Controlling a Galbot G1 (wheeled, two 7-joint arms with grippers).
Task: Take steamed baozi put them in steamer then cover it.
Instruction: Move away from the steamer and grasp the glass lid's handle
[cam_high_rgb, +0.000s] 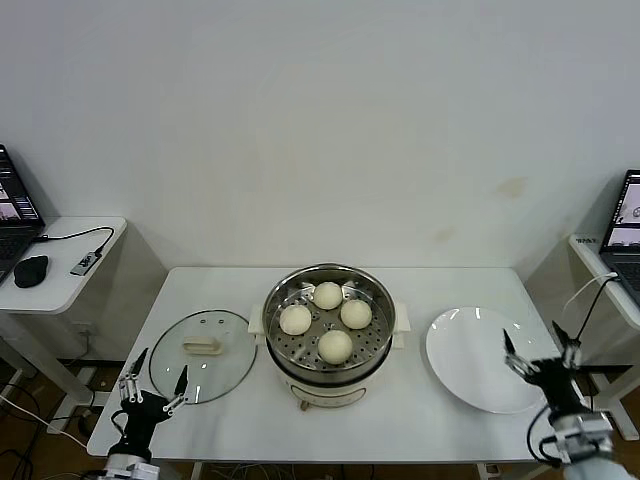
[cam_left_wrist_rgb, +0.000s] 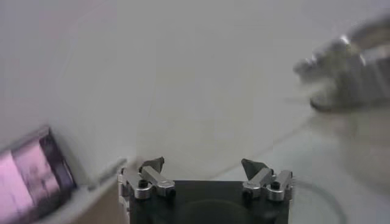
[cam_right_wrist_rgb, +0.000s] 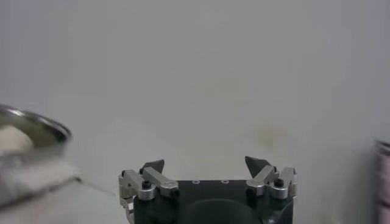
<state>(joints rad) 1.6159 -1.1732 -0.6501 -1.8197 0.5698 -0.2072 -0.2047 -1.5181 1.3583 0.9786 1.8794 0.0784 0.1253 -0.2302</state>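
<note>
Several cream-white steamed baozi (cam_high_rgb: 328, 294) lie in the shiny steel steamer (cam_high_rgb: 283, 352) on its white pot base at the table's middle. The cover (cam_high_rgb: 232, 365), a clear glass lid with a cream handle, lies flat on the table left of the steamer. My left gripper (cam_high_rgb: 156, 376) hovers open and empty at the table's front left corner, just in front of the cover. My right gripper (cam_high_rgb: 541, 354) stands open and empty at the front right, over the near edge of the white plate (cam_high_rgb: 470, 345). Both wrist views show open jaws holding nothing, the left gripper (cam_left_wrist_rgb: 203, 164) and the right gripper (cam_right_wrist_rgb: 205, 163).
The white plate is bare, right of the steamer. Side desks flank the table: on the left one sit a laptop (cam_high_rgb: 15, 215), a mouse (cam_high_rgb: 31, 270) and a cable; another laptop (cam_high_rgb: 622, 225) is on the right one. A plain wall stands behind.
</note>
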